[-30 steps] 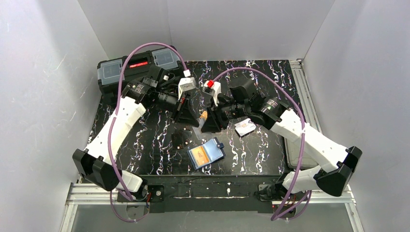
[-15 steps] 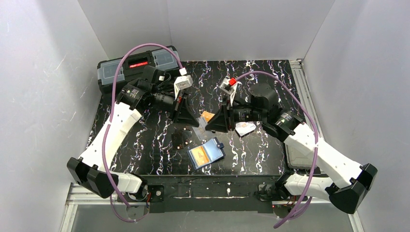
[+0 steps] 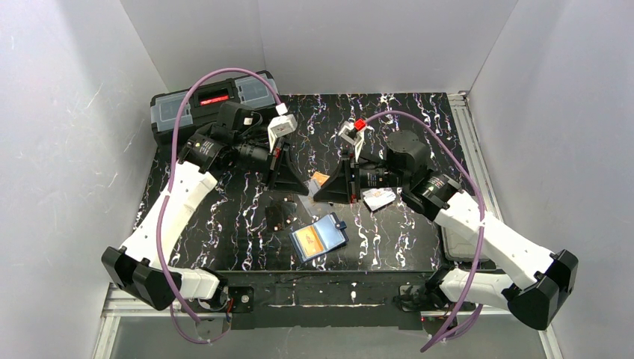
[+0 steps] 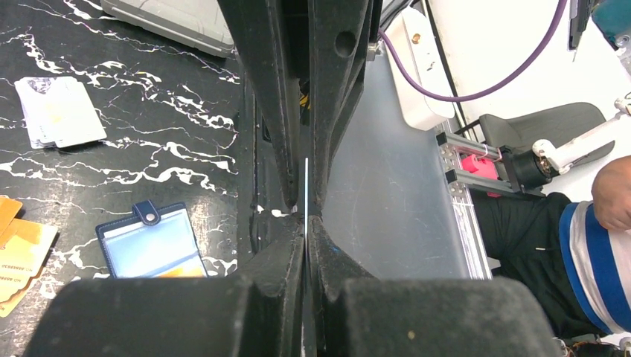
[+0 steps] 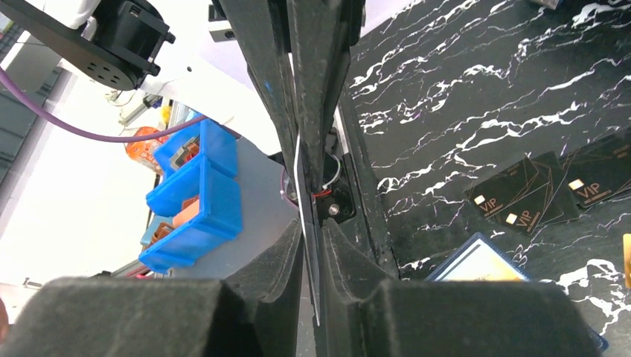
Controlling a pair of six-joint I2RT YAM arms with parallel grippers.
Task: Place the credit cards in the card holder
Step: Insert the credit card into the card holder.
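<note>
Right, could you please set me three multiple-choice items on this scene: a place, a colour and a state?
1. The big black plastic toolbox stands at the table's: A far left corner; B near right corner; C centre.
2. The open navy blue folding card holder is lined: A red; B light blue; C green.
3. The left gripper is: A wide open; B shut on a thin flat card; C shut on the card holder.
Answers: A, it sits far left; B, pale blue pockets show; B, the card's edge shows between closed fingers.
</note>
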